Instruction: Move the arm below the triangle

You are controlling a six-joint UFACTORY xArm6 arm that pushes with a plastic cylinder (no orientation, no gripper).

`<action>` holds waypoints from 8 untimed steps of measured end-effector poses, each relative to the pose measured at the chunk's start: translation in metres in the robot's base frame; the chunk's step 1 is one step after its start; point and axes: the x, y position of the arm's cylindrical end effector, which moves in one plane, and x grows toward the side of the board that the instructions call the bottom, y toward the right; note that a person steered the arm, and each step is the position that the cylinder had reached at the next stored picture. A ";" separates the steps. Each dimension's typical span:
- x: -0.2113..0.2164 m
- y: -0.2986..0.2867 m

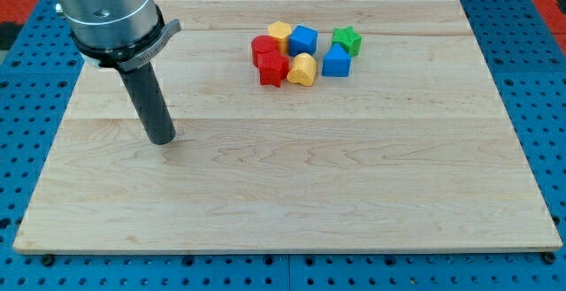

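My tip (162, 140) rests on the counter (292, 194) and touches no block. The blue triangle (336, 62) lies far to its upper right, so nearly all the travel remains.

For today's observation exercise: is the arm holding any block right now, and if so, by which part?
Nothing is held. The arm ends in a plain rod; my tip rests on the board, touching no block, far to the view's left of the cluster around the blue triangle.

arm — view's upper left | rod — upright | my tip (163, 140) down at view's left
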 end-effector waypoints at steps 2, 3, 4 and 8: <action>0.000 0.001; 0.004 0.019; -0.002 0.072; -0.076 0.225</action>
